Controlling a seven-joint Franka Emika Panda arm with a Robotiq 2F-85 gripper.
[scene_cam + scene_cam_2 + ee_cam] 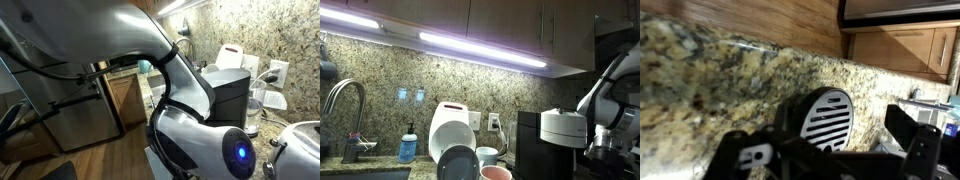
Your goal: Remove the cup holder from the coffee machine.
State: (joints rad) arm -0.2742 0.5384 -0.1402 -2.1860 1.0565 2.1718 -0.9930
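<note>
While the wrist tilts toward the cup holder [827, 118], its grated face shows between the fingers [912, 140]. These stand wide apart and grip nothing, likely to straddle the disc. It lies against the speckled bench [700, 70], and whether it has left the coffee machine [556, 140] cannot be told.

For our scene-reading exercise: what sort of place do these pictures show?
Most likely a home kitchen: a sink faucet stands against speckled granite, a granite counter runs below wooden cabinets, and a coffee machine sits on the counter.
</note>
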